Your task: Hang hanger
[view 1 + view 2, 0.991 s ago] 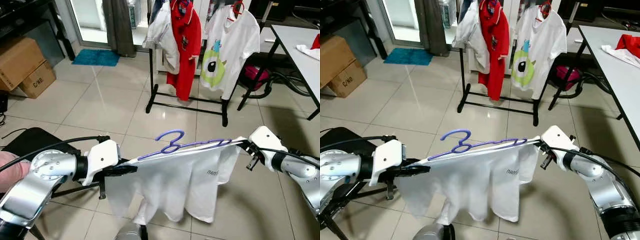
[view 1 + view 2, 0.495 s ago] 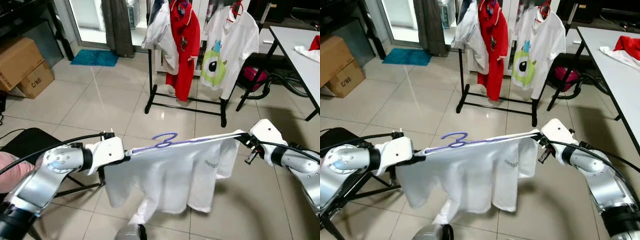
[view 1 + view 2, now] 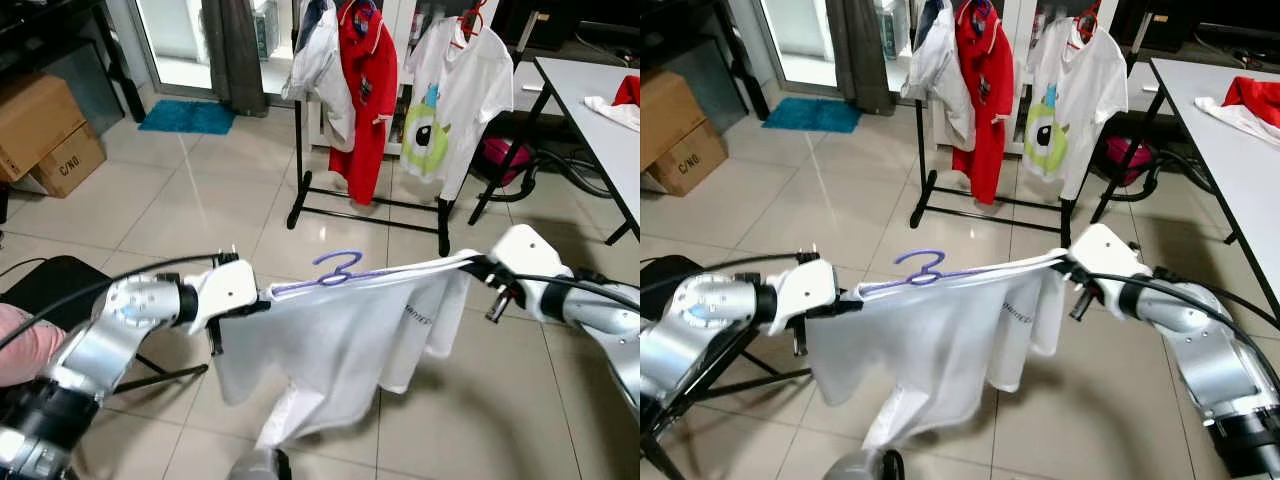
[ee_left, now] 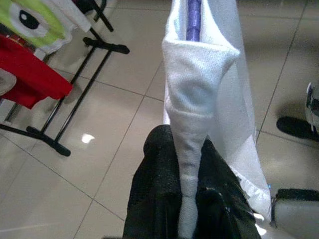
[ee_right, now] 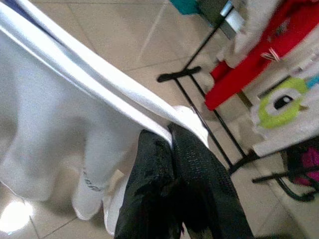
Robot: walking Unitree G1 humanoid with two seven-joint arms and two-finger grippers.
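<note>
**Shirt's on the hanger, still a walk away from the rack**

So the robot is in the carrying step here. It has a white T-shirt (image 3: 340, 340) draped on a thin purple plastic hanger (image 3: 340, 272), stretched out between both arms in front of its body, above the beige tiled floor (image 3: 180, 200). The left gripper (image 4: 187, 164) has its jaws pinched tight on the bunched left shoulder of the shirt, the purple hanger end poking up inside the fabric just past the fingertips. The right gripper (image 5: 169, 137) is clamped narrow on the right shoulder edge the same way. The hanger's hook sticks up in the middle, free, pointing away from the robot.

The black metal clothes rack (image 3: 300, 150) stands well apart on the far side, already carrying a red polo shirt (image 3: 365, 90) and a white T-shirt with a green one-eyed monster (image 3: 440, 110).

My guess for next: walk closer, lift the whole thing, and get that hook over the rack's top bar, probably in the gap between the hanging clothes. Keeping it level looks like the tricky bit.
</note>
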